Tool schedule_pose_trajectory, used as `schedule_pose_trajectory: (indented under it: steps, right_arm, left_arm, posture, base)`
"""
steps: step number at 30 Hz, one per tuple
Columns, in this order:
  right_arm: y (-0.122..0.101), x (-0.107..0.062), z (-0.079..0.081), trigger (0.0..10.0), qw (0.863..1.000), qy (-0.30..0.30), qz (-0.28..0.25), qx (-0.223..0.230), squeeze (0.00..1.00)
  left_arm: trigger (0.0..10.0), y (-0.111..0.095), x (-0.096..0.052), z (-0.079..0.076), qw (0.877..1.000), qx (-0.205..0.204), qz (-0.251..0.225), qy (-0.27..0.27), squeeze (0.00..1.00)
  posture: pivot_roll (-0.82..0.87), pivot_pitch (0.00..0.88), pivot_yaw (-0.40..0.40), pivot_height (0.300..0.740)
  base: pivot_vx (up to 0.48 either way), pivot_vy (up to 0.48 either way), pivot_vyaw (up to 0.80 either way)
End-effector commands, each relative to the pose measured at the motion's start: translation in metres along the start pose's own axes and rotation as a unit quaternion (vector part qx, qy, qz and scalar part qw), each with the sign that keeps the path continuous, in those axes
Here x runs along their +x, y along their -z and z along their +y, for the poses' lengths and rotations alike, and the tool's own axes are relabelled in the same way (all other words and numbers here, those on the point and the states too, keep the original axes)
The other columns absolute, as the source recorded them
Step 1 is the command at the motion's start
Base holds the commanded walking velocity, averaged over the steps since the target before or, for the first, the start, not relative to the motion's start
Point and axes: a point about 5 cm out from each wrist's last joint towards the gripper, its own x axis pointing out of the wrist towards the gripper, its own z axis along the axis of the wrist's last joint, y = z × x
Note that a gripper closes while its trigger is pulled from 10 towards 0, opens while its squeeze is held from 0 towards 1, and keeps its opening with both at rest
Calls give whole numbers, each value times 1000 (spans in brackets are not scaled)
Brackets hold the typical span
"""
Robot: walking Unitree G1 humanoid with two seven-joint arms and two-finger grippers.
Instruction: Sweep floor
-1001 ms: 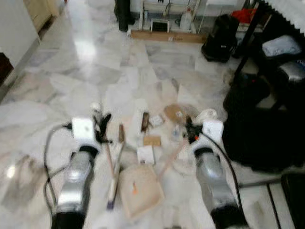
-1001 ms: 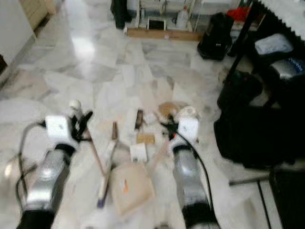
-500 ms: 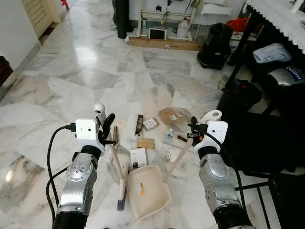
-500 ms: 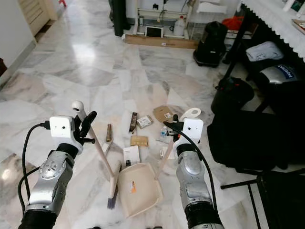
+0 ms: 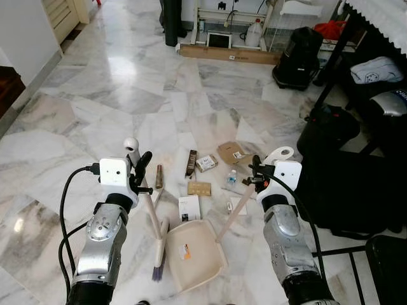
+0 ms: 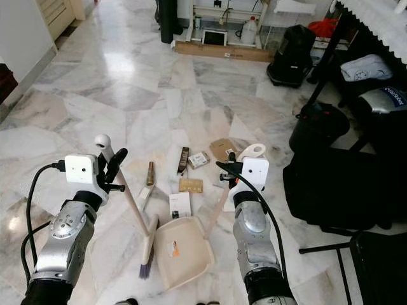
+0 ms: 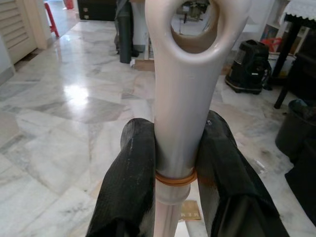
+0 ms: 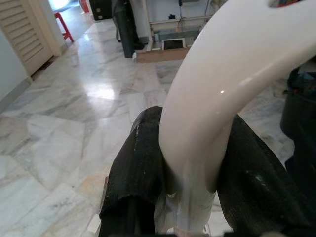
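Observation:
My left gripper (image 5: 141, 173) is shut on the cream handle of a broom (image 5: 152, 213), just below its looped end (image 7: 190, 29). The brush head (image 5: 159, 253) rests on the marble floor beside a cream dustpan (image 5: 194, 251). My right gripper (image 5: 254, 175) is shut on the dustpan's long white handle (image 8: 217, 84). Litter lies just beyond the pan: a white box (image 5: 189, 208), a brown card (image 5: 199, 189), a small bottle (image 5: 231, 178), a dark bar (image 5: 192, 162), a brown cylinder (image 5: 159, 176) and a cardboard piece (image 5: 232, 152).
Black bags (image 5: 346, 184) and a black table leg (image 5: 331, 63) crowd the right side. A black bag (image 5: 297, 51) and a wooden plank (image 5: 226, 54) lie at the far end. A wall (image 5: 25, 44) runs along the left. Open marble floor (image 5: 127, 82) stretches ahead.
The view was blurred a second ago and is sharp now, shifted a little. Both grippers keep their holds. The brush head stays next to the dustpan.

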Motion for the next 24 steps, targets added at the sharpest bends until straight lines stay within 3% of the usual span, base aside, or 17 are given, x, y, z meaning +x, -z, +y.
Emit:
schedule_pose_trajectory:
  steps: [1,13,24]
  right_arm:
    - [-7,3,4,10000,1000,2,-23,18,0]
    - [-5,3,7,10000,999,10,-27,26,0]
    - [-9,4,4,10000,999,9,-36,21,0]
  left_arm:
    - [10000,-6,4,-2,1000,4,-13,15,0]
    - [10000,-9,11,3,999,17,-11,26,0]
    - [10000,-5,9,1,1000,13,-10,23,0]
  posture:
    - [29,110,-33,740]
    - [38,86,16,740]
    - [17,72,-9,740]
  base:
    - [0,0,0]
    - [0,0,0]
    - [0,0,0]
